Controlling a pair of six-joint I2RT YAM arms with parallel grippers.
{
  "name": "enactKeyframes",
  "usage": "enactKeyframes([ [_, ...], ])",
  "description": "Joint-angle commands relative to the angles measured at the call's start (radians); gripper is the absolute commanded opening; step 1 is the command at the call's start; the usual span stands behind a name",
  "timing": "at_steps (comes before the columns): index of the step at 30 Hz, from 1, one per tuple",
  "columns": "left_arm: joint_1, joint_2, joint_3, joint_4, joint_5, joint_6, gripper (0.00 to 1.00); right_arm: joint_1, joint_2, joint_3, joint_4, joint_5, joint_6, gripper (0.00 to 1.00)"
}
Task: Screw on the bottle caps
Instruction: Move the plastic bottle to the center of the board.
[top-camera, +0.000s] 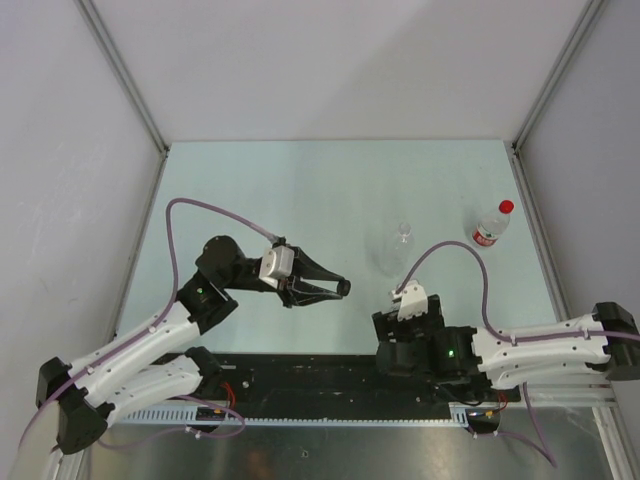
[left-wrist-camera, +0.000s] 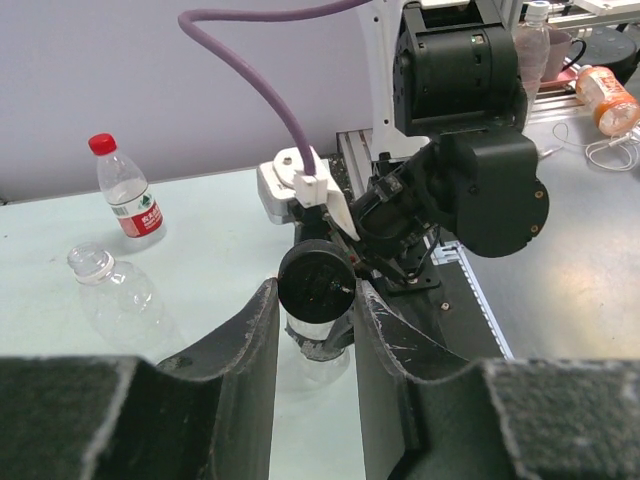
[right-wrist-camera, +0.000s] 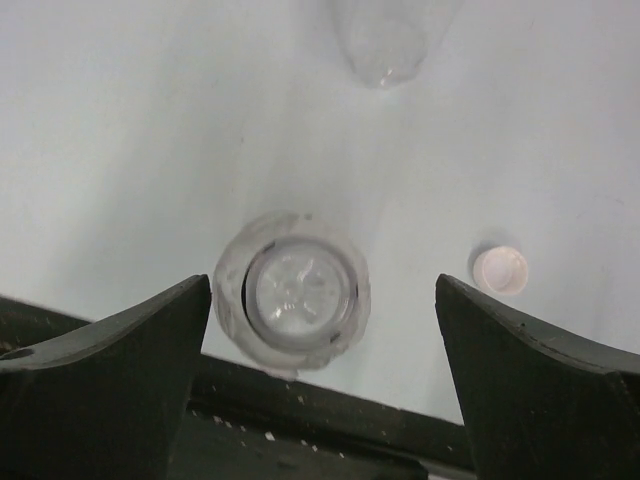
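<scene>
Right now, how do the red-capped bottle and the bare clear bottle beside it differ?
Cap: the red-capped bottle is closed, while the bare bottle has an open neck.
Label: the red-capped bottle wears a red-and-white label, and the bare bottle has none.
Shared: both are clear plastic, standing upright, and neither is gripped.
</scene>
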Motion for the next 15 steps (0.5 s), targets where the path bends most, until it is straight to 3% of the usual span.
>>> enactKeyframes([
  [1,-0.004,-0.007,-0.005,0.029,-0.013,-0.015,0.15,-0.084,-0.035,-0.008,0.210,0.043,-0.170,0.99],
  [4,-0.004,-0.009,-0.011,0.029,-0.022,-0.013,0.14,-0.198,-0.127,-0.089,0.432,-0.148,-0.340,0.93],
  [8,-0.003,-0.016,-0.015,0.029,-0.029,-0.008,0.15,-0.323,-0.267,-0.178,0.582,-0.355,-0.411,0.83],
  [15,-0.005,-0.013,-0.023,0.028,-0.049,-0.002,0.14,-0.340,-0.245,-0.208,0.570,-0.363,-0.413,0.73],
])
